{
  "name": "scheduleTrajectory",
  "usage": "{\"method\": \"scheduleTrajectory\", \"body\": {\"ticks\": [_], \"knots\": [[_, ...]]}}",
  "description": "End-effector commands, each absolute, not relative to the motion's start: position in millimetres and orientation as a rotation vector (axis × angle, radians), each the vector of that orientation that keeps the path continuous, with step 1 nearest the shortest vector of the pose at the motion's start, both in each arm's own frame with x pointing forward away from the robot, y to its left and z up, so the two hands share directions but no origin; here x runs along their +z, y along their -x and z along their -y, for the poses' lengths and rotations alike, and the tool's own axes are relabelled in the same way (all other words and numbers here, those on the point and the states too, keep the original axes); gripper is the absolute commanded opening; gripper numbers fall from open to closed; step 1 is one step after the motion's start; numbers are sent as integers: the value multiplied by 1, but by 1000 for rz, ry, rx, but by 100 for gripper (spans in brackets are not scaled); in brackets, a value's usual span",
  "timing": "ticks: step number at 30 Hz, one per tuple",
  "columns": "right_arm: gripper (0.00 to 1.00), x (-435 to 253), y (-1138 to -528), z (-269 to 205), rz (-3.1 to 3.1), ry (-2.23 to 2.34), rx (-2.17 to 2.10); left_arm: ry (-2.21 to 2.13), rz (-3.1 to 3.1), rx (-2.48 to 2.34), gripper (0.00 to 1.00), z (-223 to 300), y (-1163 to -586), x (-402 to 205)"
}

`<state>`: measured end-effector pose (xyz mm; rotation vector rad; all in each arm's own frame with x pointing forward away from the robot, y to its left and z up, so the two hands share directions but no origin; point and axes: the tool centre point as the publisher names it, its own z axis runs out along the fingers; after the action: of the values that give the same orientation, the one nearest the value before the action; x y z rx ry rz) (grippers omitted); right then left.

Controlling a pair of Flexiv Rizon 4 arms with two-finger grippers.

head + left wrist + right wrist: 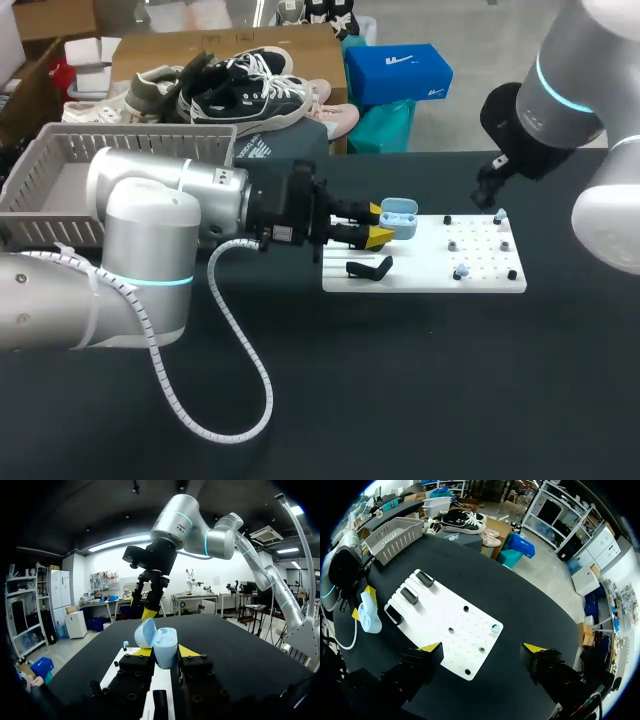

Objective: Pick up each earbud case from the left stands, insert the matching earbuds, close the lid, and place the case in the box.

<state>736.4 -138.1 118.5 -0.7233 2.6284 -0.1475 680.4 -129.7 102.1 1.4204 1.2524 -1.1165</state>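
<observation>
Left gripper [378, 226] pinching the earbud case [399, 217], right gripper [482, 647] gaping.
Head view: the pale blue earbud case is sitting between the left fingers at the white board's [420, 272] left end. Left wrist view is showing its lid flipped open. Right wrist view: the right gripper is hanging spread wide above the board, an earbud [495, 628] sitting below.

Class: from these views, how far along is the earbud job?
Done: the light blue case, lid open, is held by the left gripper. In hand: the open right gripper hangs above the white board and its earbud. Left: inserting earbuds, closing, placing in the grey box.
</observation>
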Motion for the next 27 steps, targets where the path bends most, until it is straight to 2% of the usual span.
{"method": "scheduleTrajectory", "body": {"ticks": [1, 5, 8, 10, 11, 21, 27], "knots": [[100, 103, -755, 131, -2642, 638, -372, -1418, -1251, -1115, 0, 130, -680, 101], [100, 91, -766, 134, -2694, 589, -353, -1418, -1251, -1115, 0, 130, -680, 101], [95, 83, -772, 135, -2713, 570, -344, -1418, -1251, -1115, 0, 130, -680, 101], [82, 79, -774, 135, -2727, 559, -338, -1418, -1251, -1115, 0, 130, -680, 101], [80, 77, -776, 136, -2734, 556, -340, -1418, -1251, -1115, 0, 130, -680, 101], [64, 53, -775, 147, -2799, 528, -331, -1418, -1251, -1115, 0, 130, -680, 101], [49, 48, -774, 152, -2817, 509, -326, -1418, -1251, -1115, 0, 130, -680, 101]]}}
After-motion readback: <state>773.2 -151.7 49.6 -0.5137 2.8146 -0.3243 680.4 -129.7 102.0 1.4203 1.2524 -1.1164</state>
